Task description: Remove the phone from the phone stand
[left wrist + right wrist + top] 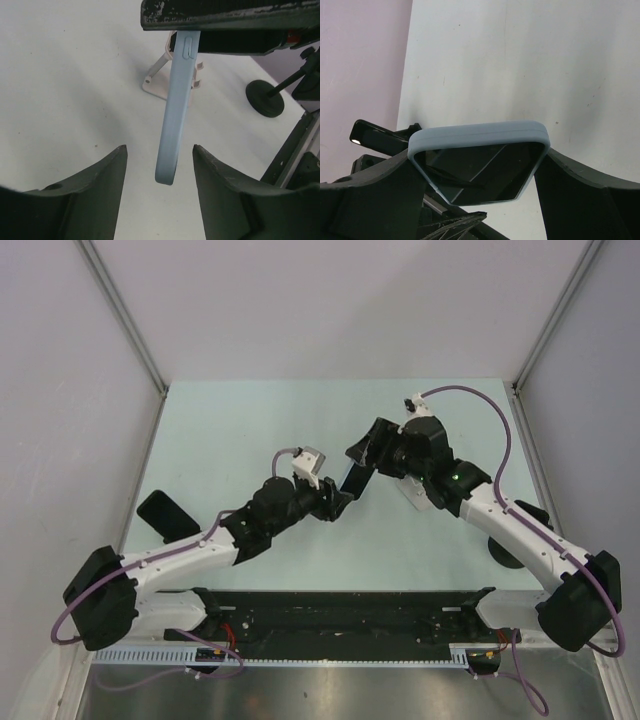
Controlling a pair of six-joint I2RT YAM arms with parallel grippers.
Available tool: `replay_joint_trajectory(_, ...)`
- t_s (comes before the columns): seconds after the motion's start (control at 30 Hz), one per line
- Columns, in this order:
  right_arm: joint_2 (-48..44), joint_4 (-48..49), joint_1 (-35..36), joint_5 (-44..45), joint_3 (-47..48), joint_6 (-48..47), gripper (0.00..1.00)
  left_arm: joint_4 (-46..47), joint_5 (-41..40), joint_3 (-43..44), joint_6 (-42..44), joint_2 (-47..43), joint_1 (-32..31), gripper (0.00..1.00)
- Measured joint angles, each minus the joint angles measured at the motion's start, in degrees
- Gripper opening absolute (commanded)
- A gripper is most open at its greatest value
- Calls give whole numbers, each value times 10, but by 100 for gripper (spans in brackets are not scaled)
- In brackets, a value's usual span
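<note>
The phone, in a light blue case (177, 110), hangs in the air above the table. My right gripper (479, 152) is shut on its two long sides, screen (480, 172) facing the camera. In the top view the phone (355, 483) sits between the two grippers. My left gripper (160, 147) is open; the phone's free end hangs between its fingers (107, 170) without touching either. The white phone stand (159, 80) stands empty on the table behind the phone, and shows under the right arm in the top view (413, 496).
A flat black object (165, 515) lies on the table at the far left. A black round base with a rod (265, 97) stands at the right, near the right arm (503, 550). Walls enclose the table on three sides.
</note>
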Motion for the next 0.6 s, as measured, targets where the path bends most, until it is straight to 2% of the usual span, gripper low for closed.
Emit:
replay_joint_trajectory(0.03, 0, 0, 0, -2, -1, 1, 0, 3, 0, 1, 0, 3, 0, 54)
replay_joint_trajectory(0.07, 0, 0, 0, -4, -1, 2, 0, 4, 0, 3, 1, 7, -1, 44)
replay_joint_trajectory(0.13, 0, 3, 0, -7, -2, 4, 0, 7, 0, 5, 0, 13, -1, 30)
replay_joint_trajectory(0.17, 0, 5, 0, -9, -2, 4, 0, 8, 0, 5, 0, 15, -1, 15)
replay_joint_trajectory(0.23, 0, 10, 0, -10, -4, 4, 0, 9, 5, 5, -1, 17, -2, 1)
replay_joint_trajectory(0.33, 1, 22, -2, -11, -9, 3, 11, 16, 10, 6, -3, 17, -7, 0)
replay_joint_trajectory(0.37, 0, 24, -2, -12, -10, 3, 28, 15, 9, 6, -3, 17, -7, 0)
replay_joint_trajectory(0.43, 0, 32, -2, -13, -13, 0, 53, 15, 8, 6, -3, 17, -7, 0)
replay_joint_trajectory(0.47, 0, 33, -2, -13, -14, -1, 77, 15, 5, 6, -3, 17, -7, 0)
replay_joint_trajectory(0.53, -1, 36, -2, -14, -16, -7, 95, 15, 2, 5, -3, 17, -8, 1)
replay_joint_trajectory(0.57, -2, 37, -2, -14, -16, -9, 100, 16, 1, 5, -4, 17, -8, 0)
replay_joint_trajectory(0.6, -4, 35, -3, -14, -16, -18, 100, 15, -3, 5, -4, 16, -8, 0)
